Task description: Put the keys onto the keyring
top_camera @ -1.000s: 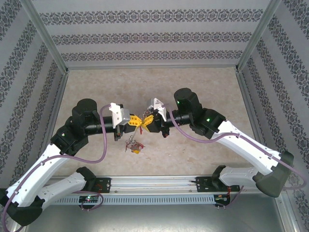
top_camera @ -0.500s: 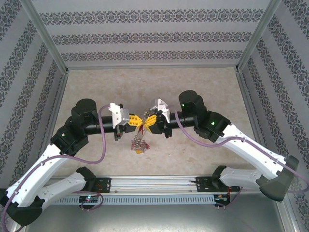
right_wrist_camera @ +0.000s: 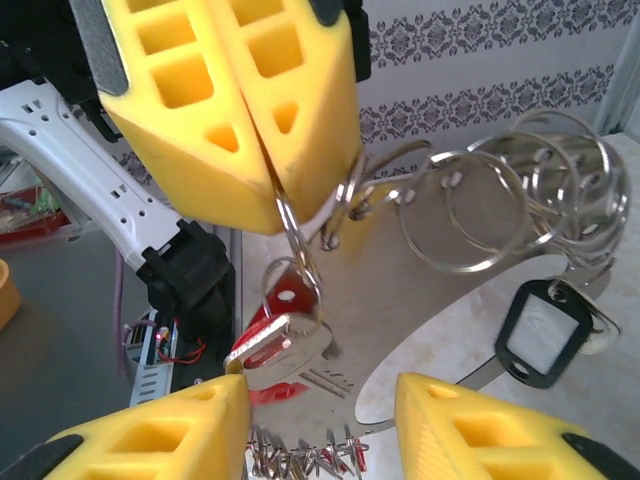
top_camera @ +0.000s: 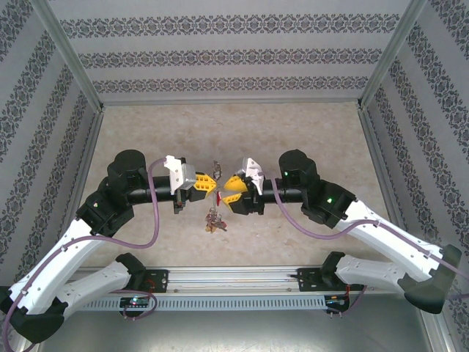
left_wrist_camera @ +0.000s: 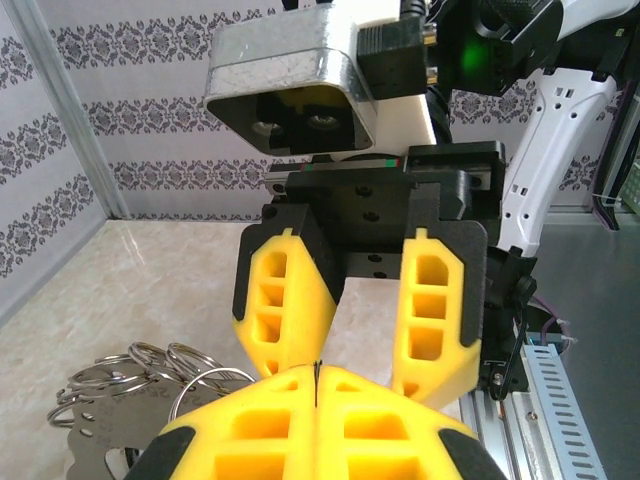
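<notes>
Right wrist view: the left end effector (right_wrist_camera: 268, 170), upper left of the frame, is clamped on the thin keyring (right_wrist_camera: 287, 225), with a red-tagged key (right_wrist_camera: 272, 335) hanging just below. The right end effector (right_wrist_camera: 320, 425), along the bottom edge, has its jaws apart.

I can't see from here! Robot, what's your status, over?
Left claw shut on ring. Right claw open, facing it. Red key hangs from ring. Nothing blocking.

keyring (top_camera: 215, 172) blocks mid gap, far table (top_camera: 234, 125) free
</notes>
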